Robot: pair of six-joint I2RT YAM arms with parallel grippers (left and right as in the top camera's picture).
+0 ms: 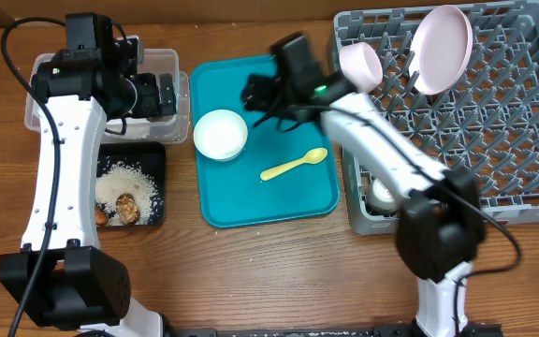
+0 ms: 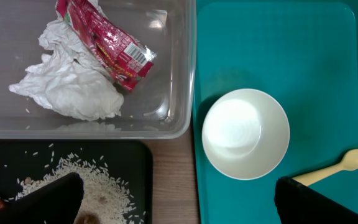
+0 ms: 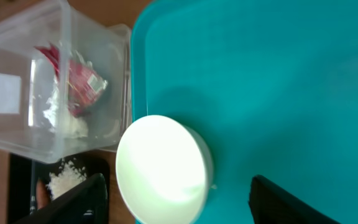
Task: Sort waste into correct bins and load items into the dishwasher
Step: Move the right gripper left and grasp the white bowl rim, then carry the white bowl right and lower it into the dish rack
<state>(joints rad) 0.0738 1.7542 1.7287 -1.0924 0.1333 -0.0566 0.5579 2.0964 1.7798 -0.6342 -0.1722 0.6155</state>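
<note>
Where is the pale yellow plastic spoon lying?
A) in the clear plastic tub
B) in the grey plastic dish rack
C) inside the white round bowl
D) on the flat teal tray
D: the pale yellow plastic spoon lies on the flat teal tray, apart from the white round bowl.

On the teal tray [image 1: 279,206] you have a white bowl [image 1: 220,134] upright by its left edge and the pale yellow spoon [image 1: 293,165] flat mid-tray. Left of the teal tray, the clear tub [image 1: 178,65] holds the red wrapper [image 2: 107,43] and the crumpled paper [image 2: 73,87], and the black tray [image 1: 154,150] holds the rice [image 1: 124,180]. Right of the teal tray, the grey rack [image 1: 522,131] carries the plate [image 1: 441,49] on edge and the cup [image 1: 361,65] tipped.
</note>
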